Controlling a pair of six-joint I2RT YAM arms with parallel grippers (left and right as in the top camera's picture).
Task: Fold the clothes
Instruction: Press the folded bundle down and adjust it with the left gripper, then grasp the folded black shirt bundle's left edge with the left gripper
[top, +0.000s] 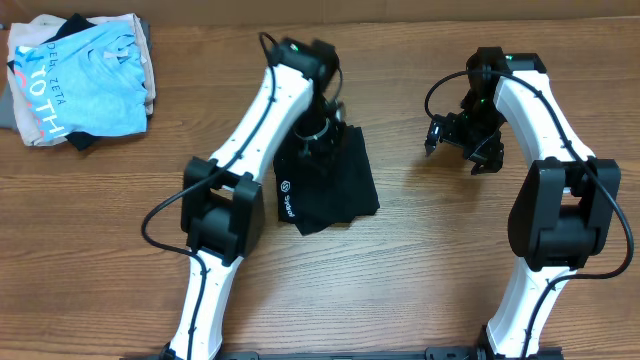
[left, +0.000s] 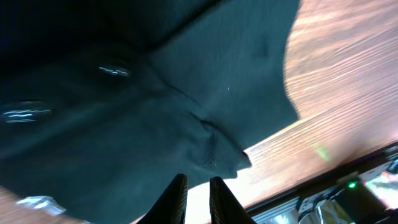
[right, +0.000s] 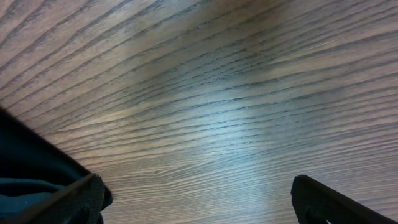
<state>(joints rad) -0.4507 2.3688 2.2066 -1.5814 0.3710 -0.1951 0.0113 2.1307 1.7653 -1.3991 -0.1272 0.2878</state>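
The black T-shirt lies folded in the middle of the table, its small white logo near its left edge. My left gripper hovers over the shirt's far edge. In the left wrist view the shirt fills most of the frame, and the fingers are almost together with only bright table showing in the narrow gap. My right gripper is wide open and empty over bare wood to the right of the shirt. In the right wrist view, the fingers are spread wide and a black cloth edge shows at lower left.
A pile of clothes with a light blue lettered shirt on top sits at the far left corner. The wooden table lies all round the shirt. The table's edge and some equipment show in the left wrist view.
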